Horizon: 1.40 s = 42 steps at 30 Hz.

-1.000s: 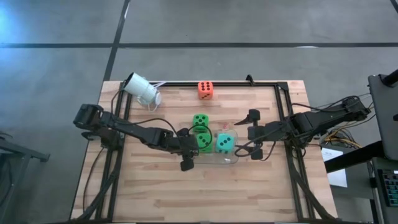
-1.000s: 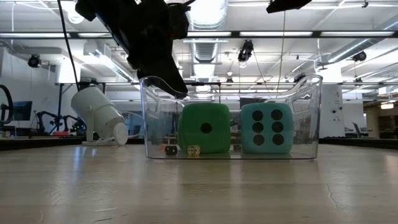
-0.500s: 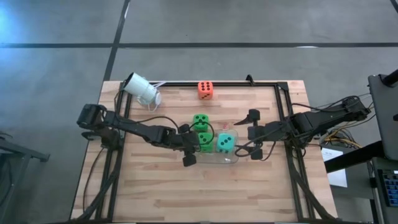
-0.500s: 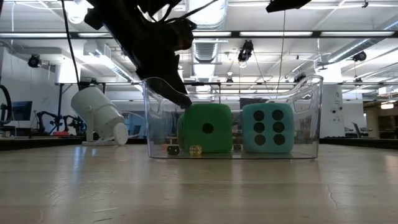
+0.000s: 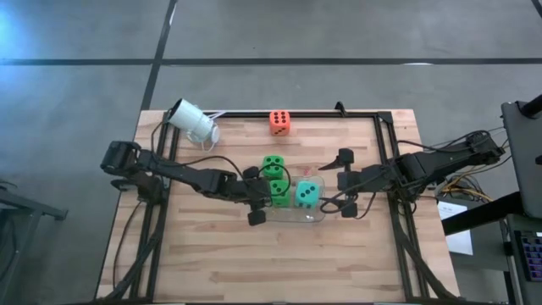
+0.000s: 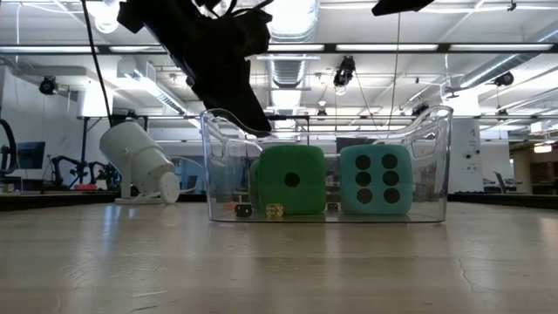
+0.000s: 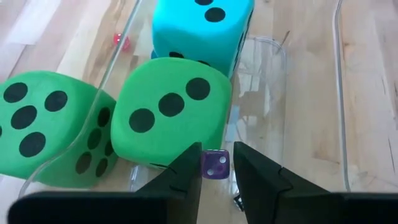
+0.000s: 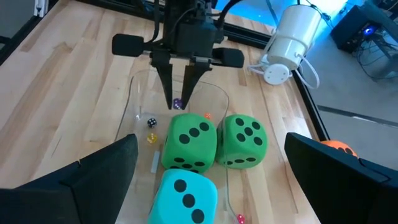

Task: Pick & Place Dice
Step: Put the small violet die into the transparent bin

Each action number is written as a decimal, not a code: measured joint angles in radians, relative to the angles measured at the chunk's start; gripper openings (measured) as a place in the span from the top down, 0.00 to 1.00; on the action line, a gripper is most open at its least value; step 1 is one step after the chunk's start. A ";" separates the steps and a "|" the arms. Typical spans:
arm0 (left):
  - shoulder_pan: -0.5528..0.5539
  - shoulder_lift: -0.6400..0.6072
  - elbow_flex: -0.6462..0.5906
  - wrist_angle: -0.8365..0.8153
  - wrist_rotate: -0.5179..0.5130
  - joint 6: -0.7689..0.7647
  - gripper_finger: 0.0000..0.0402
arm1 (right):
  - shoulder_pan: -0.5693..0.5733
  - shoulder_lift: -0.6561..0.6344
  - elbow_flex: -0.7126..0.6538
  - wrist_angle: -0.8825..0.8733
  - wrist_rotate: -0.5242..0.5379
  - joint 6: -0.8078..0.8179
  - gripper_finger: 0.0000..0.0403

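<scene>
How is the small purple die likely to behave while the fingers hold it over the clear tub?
The small purple die looks hard and smooth, and the left gripper pinches it only at the fingertips, so it may slip or twist. It is probably very light. If released, it would likely bounce and tumble inside the clear tub.

white camera (image 5: 193, 121) on wooden table (image 5: 220, 263)

Two large dice (image 5: 292, 193) and several small ones sit in the bin (image 5: 315, 218), one die (image 5: 272, 163) just behind.

left gripper (image 7: 216, 163) pinching small purple die (image 7: 216, 165)
</scene>
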 joint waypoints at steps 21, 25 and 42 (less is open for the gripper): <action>-0.026 0.001 -0.008 0.002 0.049 0.076 0.83 | 0.000 0.000 -0.013 0.001 0.000 -0.005 0.01; -0.027 0.001 -0.008 0.009 0.061 0.074 0.75 | 0.000 0.000 -0.015 0.002 0.000 -0.011 0.01; -0.026 0.005 -0.008 0.018 0.061 0.101 0.46 | 0.000 0.000 -0.015 0.004 0.000 -0.011 0.01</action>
